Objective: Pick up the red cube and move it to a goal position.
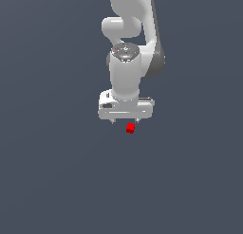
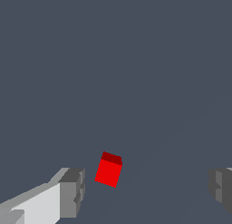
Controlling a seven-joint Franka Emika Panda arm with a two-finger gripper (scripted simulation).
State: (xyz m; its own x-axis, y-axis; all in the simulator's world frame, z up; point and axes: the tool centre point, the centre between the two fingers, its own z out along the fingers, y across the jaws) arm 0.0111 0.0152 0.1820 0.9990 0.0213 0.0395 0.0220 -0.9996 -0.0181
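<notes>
The red cube point(image 2: 108, 172) looks rigid, light and matte, so it should not slip; opposite flat faces are likely the best hold. It is small, plain and bright red, lying between the wide-open gripper point(image 2: 145, 191) fingers, nearer one finger point(image 2: 72, 191), untouched. The gripper holds nothing.

Plain grey surface point(image 1: 52, 181) — red cube point(image 1: 130, 128) on it.
</notes>
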